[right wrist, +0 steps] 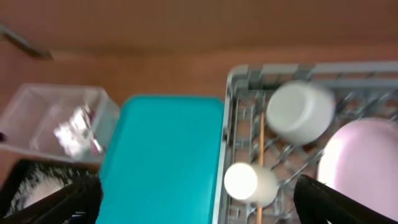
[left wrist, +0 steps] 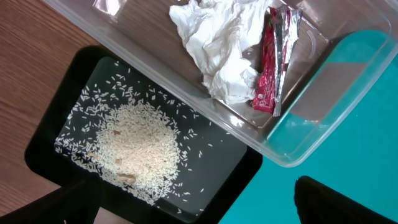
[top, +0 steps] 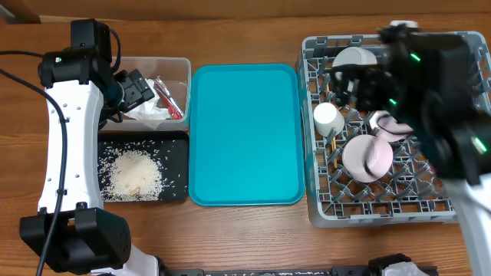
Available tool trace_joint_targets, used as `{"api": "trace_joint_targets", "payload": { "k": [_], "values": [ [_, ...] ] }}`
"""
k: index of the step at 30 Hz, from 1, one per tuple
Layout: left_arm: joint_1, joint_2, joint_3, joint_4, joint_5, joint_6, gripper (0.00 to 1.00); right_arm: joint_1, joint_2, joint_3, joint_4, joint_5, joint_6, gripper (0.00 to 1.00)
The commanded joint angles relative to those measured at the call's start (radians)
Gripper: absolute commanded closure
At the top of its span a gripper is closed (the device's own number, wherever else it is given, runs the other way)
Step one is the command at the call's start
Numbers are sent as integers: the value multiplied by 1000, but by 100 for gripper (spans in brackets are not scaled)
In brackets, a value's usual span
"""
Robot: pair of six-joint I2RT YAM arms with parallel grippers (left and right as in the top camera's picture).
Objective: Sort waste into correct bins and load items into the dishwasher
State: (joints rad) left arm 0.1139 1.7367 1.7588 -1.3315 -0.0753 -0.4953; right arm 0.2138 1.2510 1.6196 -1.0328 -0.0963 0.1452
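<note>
The clear tub (top: pixel 178 73) holds a crumpled white tissue (left wrist: pixel 217 37) and a red foil wrapper (left wrist: pixel 266 74). White rice (top: pixel 136 175) lies heaped in the black tray (top: pixel 178 146). My left gripper (top: pixel 136 88) hangs open and empty over the tub's near edge (left wrist: pixel 193 200). The grey dish rack (top: pixel 316 192) holds a grey bowl (top: pixel 353 57), a white cup (top: pixel 328 118), a pink bowl (top: pixel 367 158), chopsticks (top: pixel 335 147) and a pink plate (top: pixel 386 123) partly hidden by my right arm. My right gripper (top: pixel 359 83) is open and empty above the rack (right wrist: pixel 199 199).
A large teal serving tray (top: pixel 244 134) lies between the bins and the rack, with nothing on it. The wooden table (top: pixel 245 230) shows in front. The right wrist view is blurred; it shows the cup (right wrist: pixel 249 182) and grey bowl (right wrist: pixel 301 112).
</note>
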Motion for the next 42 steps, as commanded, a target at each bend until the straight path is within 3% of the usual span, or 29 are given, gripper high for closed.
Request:
{"api": "trace_joint_targets", "payload": {
  "k": [1, 9, 18, 24, 33, 42],
  "values": [
    [4, -3, 23, 1, -2, 1, 0, -2, -127, 13, 3, 59, -1, 0],
    [4, -3, 23, 1, -2, 1, 0, -62, -459, -116, 6, 108, -1, 0],
    [4, -3, 23, 1, -2, 1, 0, -158, -838, -509, 101, 102, 8, 0],
    [4, -3, 23, 1, -3, 1, 0, -159, -1009, -819, 370, 22, 16, 0],
    [4, -3, 23, 1, -2, 1, 0, -159, -1122, -1228, 1022, -63, 39, 0],
    [4, -3, 23, 1, -2, 1, 0, -159, -1226, -1471, 1089, -63, 42, 0]
  ]
}}
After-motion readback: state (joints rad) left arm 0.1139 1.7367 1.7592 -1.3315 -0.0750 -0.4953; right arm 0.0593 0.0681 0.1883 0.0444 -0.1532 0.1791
